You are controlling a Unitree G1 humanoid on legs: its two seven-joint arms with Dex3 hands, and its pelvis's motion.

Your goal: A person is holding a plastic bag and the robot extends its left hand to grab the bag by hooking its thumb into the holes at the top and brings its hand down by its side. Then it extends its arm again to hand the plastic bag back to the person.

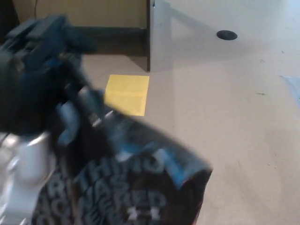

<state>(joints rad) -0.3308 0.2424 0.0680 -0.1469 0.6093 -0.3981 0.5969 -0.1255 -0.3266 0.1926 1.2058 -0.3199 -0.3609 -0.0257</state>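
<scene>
- The left hand [35, 70] sat at the picture's upper left, motion-blurred, with the black plastic bag [131, 183] hanging from it; its fingers appeared curled at the bag's top edge, though the blur hid whether the thumb passed through a hole.
- The bag draped down and rightward from the hand across the lower left, white lettering facing up, because it was carried only by its top.
- The silver forearm [23, 173] rose from the bottom left edge, so the bag was probably being carried toward the robot's side.
- A yellow square [127, 94] lay on the tan floor [234, 117] just beyond the bag.
- The right hand was out of view, and no person showed.
</scene>
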